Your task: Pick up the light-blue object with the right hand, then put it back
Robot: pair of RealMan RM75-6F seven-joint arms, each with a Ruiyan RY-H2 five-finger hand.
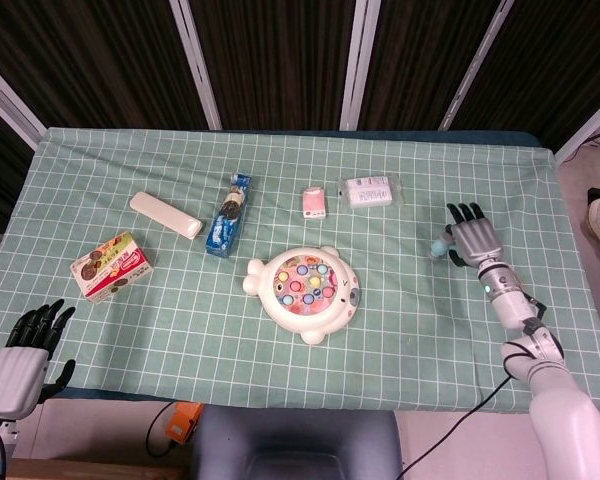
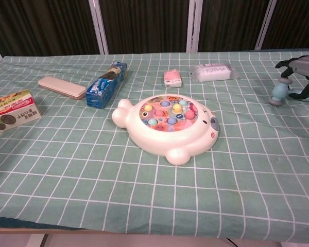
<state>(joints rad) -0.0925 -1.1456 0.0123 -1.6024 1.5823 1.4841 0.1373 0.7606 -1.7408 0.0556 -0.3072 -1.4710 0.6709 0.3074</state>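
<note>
Currently, the light-blue object is gripped by the right hand near the right edge of the table; in the chest view its lower end is seen at or just above the green checked cloth, and contact with the cloth cannot be judged. The left hand is held off the near left corner of the table, fingers spread, grasping nothing. At the middle a white fish-shaped toy with coloured pegs is found. Behind it a small pink packet and a clear-wrapped white pack are laid, their printing too small to be read. To the left, a blue biscuit sleeve, a cream case and a snack box are placed; no lettering on them can be made out.
</note>
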